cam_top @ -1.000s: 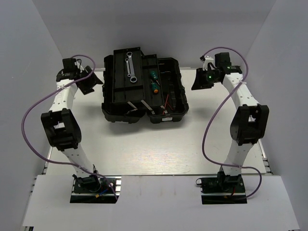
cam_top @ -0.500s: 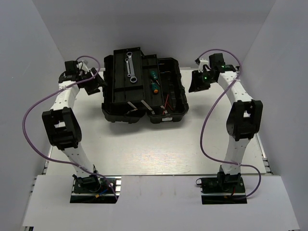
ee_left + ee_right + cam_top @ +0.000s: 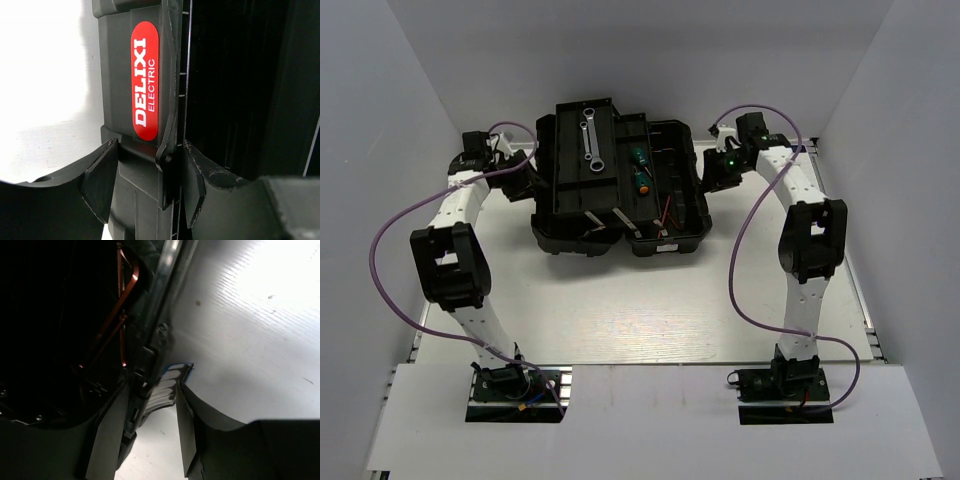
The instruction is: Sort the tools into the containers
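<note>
The black toolbox (image 3: 672, 215) stands open at the back middle of the table. Two silver wrenches (image 3: 591, 140) lie on its left half. Two green-handled screwdrivers (image 3: 640, 168) lie in its right half. Thin hex keys (image 3: 623, 221) lie near its front edge. My left gripper (image 3: 524, 172) is closed on the box's left edge. In the left wrist view its jaws (image 3: 150, 150) straddle the box's edge below a red label (image 3: 145, 80). My right gripper (image 3: 711, 172) is open at the box's right side. Its jaws (image 3: 152, 390) straddle the rim and a latch (image 3: 167, 387).
White walls close the table on the left, right and back. A purple cable (image 3: 380, 240) hangs from the left arm and another cable (image 3: 745, 270) from the right arm. An orange wire-like part (image 3: 117, 315) lies inside the box near the right rim.
Both grippers have moved inward from beside the toolbox to its left and right edges. The toolbox and tools have not moved.
</note>
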You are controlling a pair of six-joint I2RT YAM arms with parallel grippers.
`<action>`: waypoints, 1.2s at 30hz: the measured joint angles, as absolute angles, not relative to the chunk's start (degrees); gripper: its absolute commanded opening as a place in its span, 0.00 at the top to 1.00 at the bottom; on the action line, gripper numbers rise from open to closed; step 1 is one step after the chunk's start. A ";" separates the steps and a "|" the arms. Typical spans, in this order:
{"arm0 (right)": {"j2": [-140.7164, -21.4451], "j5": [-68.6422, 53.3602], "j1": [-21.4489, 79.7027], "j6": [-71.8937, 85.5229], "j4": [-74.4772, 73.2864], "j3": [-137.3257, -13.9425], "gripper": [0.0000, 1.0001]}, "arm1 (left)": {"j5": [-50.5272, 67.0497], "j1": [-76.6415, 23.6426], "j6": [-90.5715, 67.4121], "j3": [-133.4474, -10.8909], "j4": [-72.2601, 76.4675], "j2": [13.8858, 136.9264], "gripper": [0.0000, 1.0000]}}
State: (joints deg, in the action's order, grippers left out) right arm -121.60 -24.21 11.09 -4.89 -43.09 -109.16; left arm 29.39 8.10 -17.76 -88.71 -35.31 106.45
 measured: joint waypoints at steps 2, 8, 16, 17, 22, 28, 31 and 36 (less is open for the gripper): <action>-121.58 -24.23 11.60 -4.84 -42.92 -109.30 0.50 | 28.93 7.90 -17.43 -88.99 -35.62 106.48 0.75; -121.78 -20.47 14.33 -4.99 -42.96 -108.86 0.50 | 26.94 7.09 -16.84 -90.87 -37.63 106.89 0.97; -121.86 -20.01 14.41 -3.95 -42.37 -107.87 0.89 | 23.86 5.78 -16.12 -94.45 -40.84 108.18 1.00; -121.86 -20.21 14.37 -3.95 -42.39 -107.87 0.97 | 23.55 5.67 -16.12 -94.98 -41.23 108.36 1.00; -121.86 -20.82 14.09 -4.51 -42.96 -108.03 1.00 | 21.45 4.47 -16.05 -98.72 -43.55 109.75 1.00; -122.19 -19.94 14.00 -4.93 -44.97 -109.21 1.00 | 16.80 1.30 -15.62 -106.98 -46.54 112.27 1.00; -122.39 -19.22 14.00 -4.93 -46.22 -110.02 1.00 | 14.11 -0.54 -15.18 -110.93 -48.18 112.95 1.00; -122.74 -18.02 14.00 -4.95 -48.18 -111.13 1.00 | 10.39 -3.38 -14.46 -114.08 -49.69 112.97 1.00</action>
State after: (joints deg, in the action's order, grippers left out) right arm -122.74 -18.02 14.00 -4.95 -48.18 -111.13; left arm 10.39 -3.38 -14.46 -114.08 -49.69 112.97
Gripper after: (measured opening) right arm 0.459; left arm 0.566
